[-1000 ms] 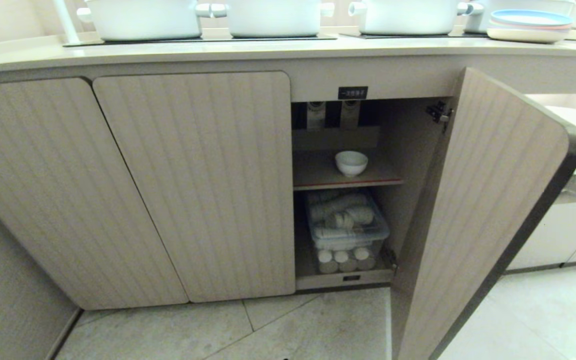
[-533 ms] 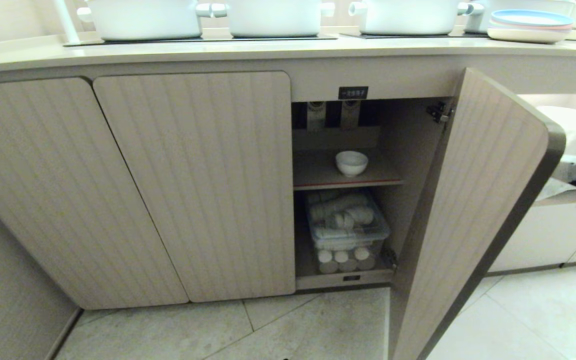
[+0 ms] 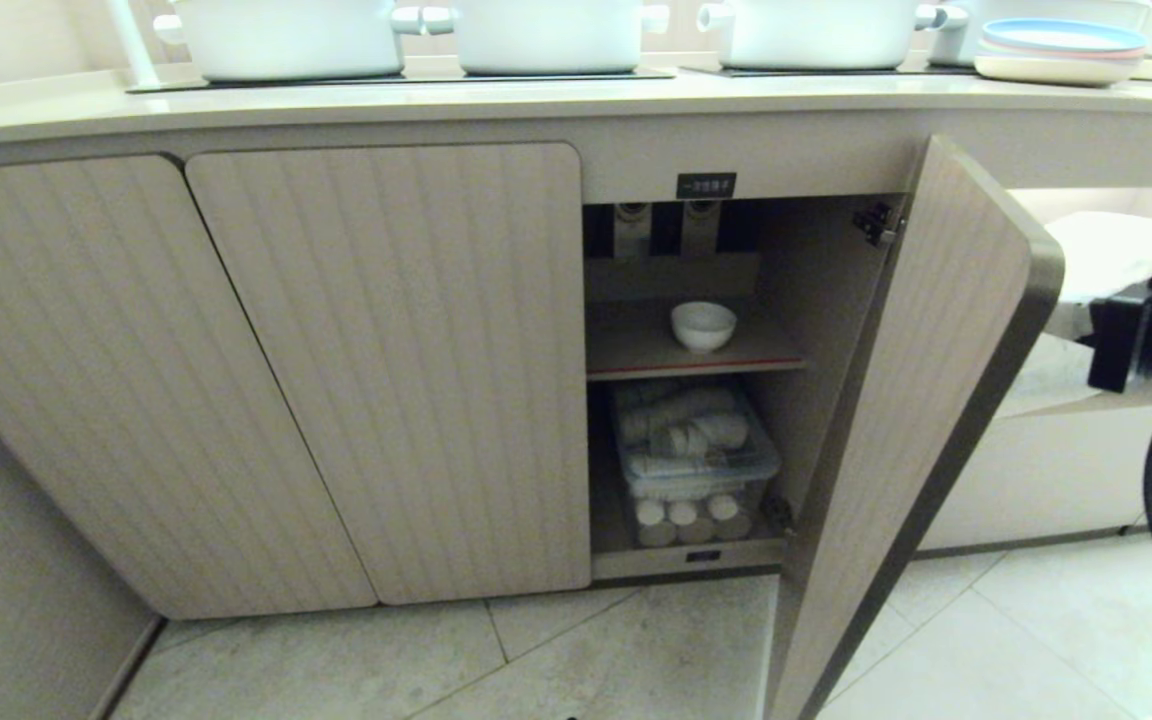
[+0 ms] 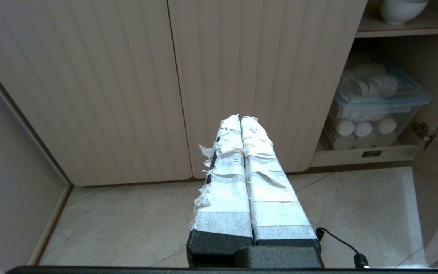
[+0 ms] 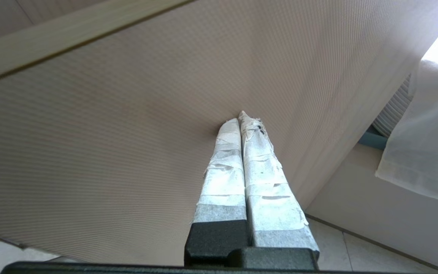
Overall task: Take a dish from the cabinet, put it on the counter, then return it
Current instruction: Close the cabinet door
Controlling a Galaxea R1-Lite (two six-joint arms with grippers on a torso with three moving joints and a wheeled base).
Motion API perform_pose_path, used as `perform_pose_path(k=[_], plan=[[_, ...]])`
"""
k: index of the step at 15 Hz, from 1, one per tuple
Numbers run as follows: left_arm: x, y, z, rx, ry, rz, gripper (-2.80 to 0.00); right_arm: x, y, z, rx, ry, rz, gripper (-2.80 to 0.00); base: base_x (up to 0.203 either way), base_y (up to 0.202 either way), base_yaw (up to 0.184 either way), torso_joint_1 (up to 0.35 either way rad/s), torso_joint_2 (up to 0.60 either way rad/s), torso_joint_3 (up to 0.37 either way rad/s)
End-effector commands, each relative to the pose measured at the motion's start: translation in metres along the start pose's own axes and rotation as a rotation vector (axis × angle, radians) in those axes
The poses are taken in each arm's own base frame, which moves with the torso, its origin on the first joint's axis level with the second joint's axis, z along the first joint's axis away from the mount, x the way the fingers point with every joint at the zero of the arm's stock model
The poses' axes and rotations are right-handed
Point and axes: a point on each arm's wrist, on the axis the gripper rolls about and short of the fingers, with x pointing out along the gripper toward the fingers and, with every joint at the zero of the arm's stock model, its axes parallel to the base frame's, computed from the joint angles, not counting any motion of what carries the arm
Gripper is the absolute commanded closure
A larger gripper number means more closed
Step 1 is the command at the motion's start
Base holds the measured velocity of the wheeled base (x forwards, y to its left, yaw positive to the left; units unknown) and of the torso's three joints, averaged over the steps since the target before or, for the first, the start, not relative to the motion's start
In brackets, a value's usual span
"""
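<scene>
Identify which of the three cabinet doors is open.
The rightmost door, swung outward, exposing the bowl on the shelf; the two doors left of it are shut flush.

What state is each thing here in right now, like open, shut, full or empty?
Cabinet's right door: open, partly swung.
Cabinet's two left doors: shut.
Dish: upright on the inner shelf, looks empty.
Clear storage box: lid on, full of white items.
Plates: stacked on the counter.
Left gripper: shut, holding nothing.
Right gripper: shut, tips at the open door's face.
</scene>
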Motion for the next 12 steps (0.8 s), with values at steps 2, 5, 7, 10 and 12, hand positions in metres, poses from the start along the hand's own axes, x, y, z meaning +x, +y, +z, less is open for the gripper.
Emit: perform_pose_path(k=[2, 5, 7, 10, 12], plan=[[0.0, 0.0, 0.0, -0.001, 0.0, 0.001, 0.0, 0.017, -0.001, 0.0, 0.001, 0.02, 0.007, 0.0, 0.0, 0.0, 0.0, 0.0, 0.0, 0.0], [0.0, 0.0, 0.0, 0.0, 0.0, 0.0, 0.0, 0.038, 0.001, 0.003, -0.004, 0.039, -0.037, 0.0, 0.0, 0.0, 0.0, 0.0, 0.0, 0.0], [0.0, 0.0, 0.0, -0.001, 0.0, 0.0, 0.0, 0.052, 0.005, 0.004, -0.012, 0.047, -0.08, 0.0, 0.0, 0.0, 0.0, 0.0, 0.0, 0.0], [0.0, 0.0, 0.0, -0.001, 0.0, 0.0, 0.0, 0.071, 0.014, 0.005, -0.032, 0.018, -0.116, 0.0, 0.0, 0.0, 0.0, 0.0, 0.0, 0.0], [0.0, 0.0, 0.0, -0.001, 0.0, 0.0, 0.0, 0.086, 0.021, 0.003, -0.041, 0.015, -0.167, 0.0, 0.0, 0.0, 0.0, 0.0, 0.0, 0.0]])
